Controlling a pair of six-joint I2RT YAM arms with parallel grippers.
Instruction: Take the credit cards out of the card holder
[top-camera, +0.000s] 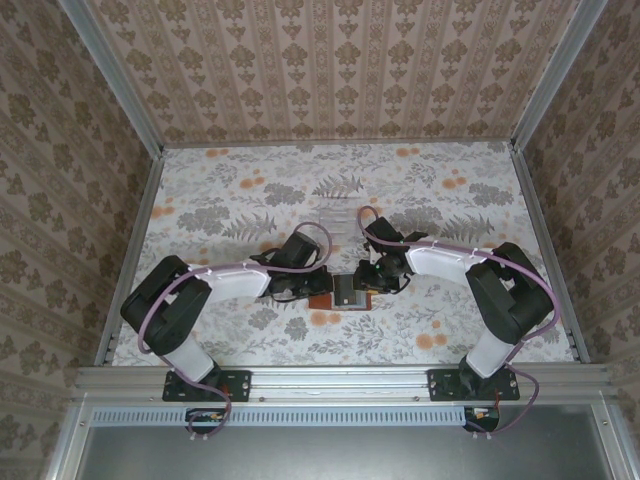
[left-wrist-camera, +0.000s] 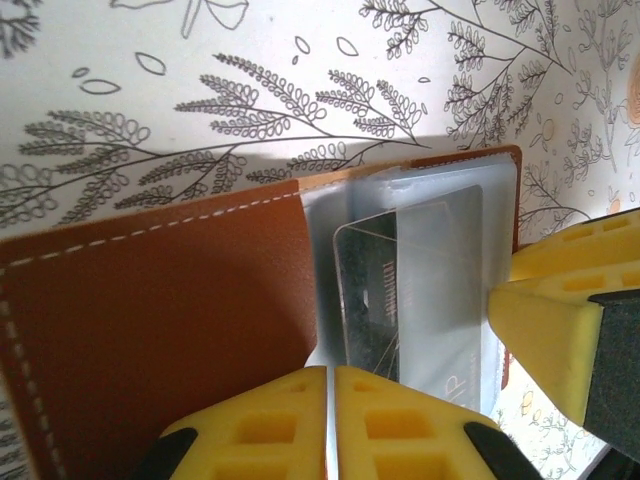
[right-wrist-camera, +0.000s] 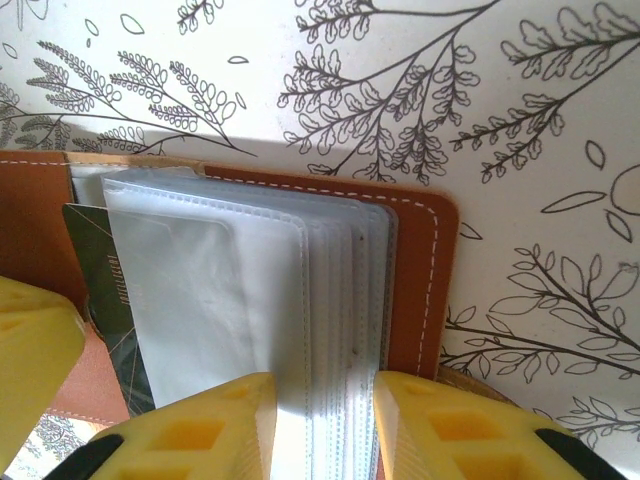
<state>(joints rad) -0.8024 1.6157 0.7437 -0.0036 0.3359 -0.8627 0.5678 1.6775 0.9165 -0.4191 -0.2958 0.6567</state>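
The card holder (top-camera: 345, 293), a reddish-brown leather wallet, lies open on the floral table between both grippers. In the left wrist view its brown cover (left-wrist-camera: 170, 320) is on the left. A dark glossy credit card (left-wrist-camera: 365, 290) sits inside the clear sleeves beside it. My left gripper (left-wrist-camera: 330, 400) is slightly open at one thin grey sleeve edge. My right gripper (right-wrist-camera: 325, 410) is partly open around the stack of clear sleeves, next to the brown cover (right-wrist-camera: 415, 270). The dark card (right-wrist-camera: 95, 280) peeks out behind the sleeves at the left. From above, the left gripper (top-camera: 320, 290) and right gripper (top-camera: 370, 283) meet over the wallet.
A faint clear tray (top-camera: 347, 203) lies on the cloth beyond the wallet. Patterned walls and metal rails (top-camera: 130, 260) box the table in. The right gripper's yellow finger (left-wrist-camera: 545, 320) crowds the left wrist view, and the left gripper's finger (right-wrist-camera: 30, 370) crowds the right.
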